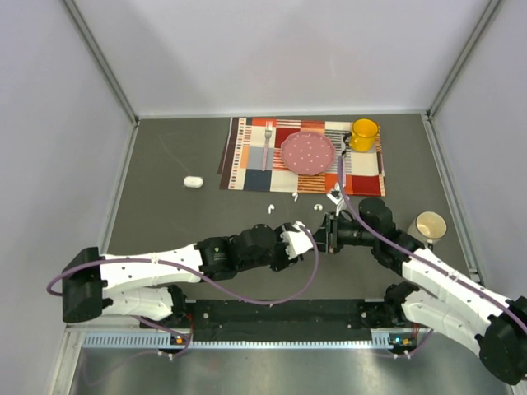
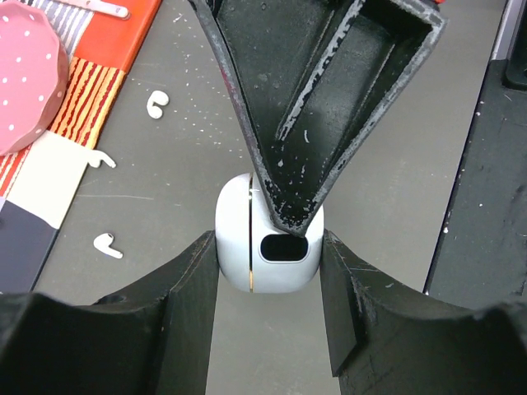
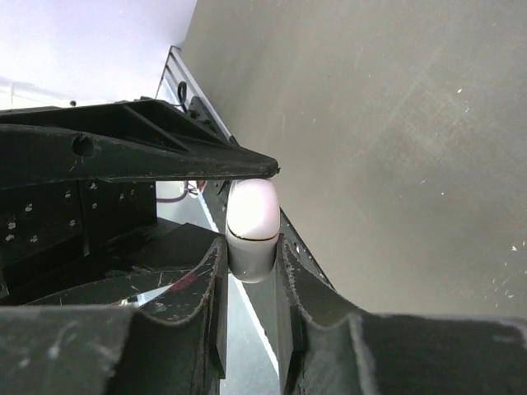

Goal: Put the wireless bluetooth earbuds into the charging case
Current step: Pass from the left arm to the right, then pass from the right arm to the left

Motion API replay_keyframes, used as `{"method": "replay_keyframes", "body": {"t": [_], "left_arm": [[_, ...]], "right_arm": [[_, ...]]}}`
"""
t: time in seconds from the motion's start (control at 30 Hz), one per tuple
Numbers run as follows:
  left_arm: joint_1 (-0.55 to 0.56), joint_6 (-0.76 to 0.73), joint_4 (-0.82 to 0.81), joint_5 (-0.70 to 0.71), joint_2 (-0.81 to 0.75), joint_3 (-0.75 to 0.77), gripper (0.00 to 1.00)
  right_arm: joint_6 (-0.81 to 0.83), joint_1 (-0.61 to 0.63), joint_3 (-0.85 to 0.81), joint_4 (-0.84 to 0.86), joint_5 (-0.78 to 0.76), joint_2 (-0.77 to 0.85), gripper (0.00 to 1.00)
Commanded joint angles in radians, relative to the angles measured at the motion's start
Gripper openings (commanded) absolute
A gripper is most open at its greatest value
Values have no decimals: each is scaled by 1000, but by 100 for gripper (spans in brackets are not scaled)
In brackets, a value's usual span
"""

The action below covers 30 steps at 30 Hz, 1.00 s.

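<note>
A closed white charging case (image 2: 239, 239) is held above the grey table where my two grippers meet. My left gripper (image 2: 268, 240) is shut on its sides. My right gripper (image 3: 251, 247) is shut on the case (image 3: 254, 206) too, from the opposite direction, and one of its fingers (image 2: 313, 123) lies over the case top. In the top view the left gripper (image 1: 303, 239) and right gripper (image 1: 326, 233) touch tip to tip and hide the case. Three tiny white earbuds (image 1: 269, 209), (image 1: 294, 196), (image 1: 319, 206) lie on the table just beyond; they also show in the left wrist view (image 2: 156, 102), (image 2: 102, 160), (image 2: 107, 244).
A striped placemat (image 1: 247, 156) at the back holds a pink plate (image 1: 308, 152), a fork (image 1: 267, 144) and a yellow mug (image 1: 363, 134). A second white case (image 1: 193, 182) lies at the left. A beige cup (image 1: 429, 225) stands at the right, near my right arm.
</note>
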State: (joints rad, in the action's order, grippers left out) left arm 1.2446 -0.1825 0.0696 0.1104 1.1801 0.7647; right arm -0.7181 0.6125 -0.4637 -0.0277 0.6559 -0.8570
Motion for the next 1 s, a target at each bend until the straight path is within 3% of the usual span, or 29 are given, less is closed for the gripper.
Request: {"method": "replay_keyframes", "body": {"t": [0.0,0.07,0.47,0.73,0.93,0.97], "left_arm": [[7,14,-122,-20,-51,2,29],[7,18,-131,-25,-60,-5,30],[9,44,-125,-20,-77,-25,38],[9,110,-24,14,-45,42,66],[7,127,-44,3,-65,25,73],[7,133,-39,9,-77,25,99]], "right_arm": [[-3,13,-3,78,4,-11,10],[-9,13,2,90,-1,-10,0],[-32,12,13,138,-4,4,0],[-53,13,22,166,-22,12,0],[-55,12,37,164,-67,30,0],[-53,13,39,160,-82,38,0]]}}
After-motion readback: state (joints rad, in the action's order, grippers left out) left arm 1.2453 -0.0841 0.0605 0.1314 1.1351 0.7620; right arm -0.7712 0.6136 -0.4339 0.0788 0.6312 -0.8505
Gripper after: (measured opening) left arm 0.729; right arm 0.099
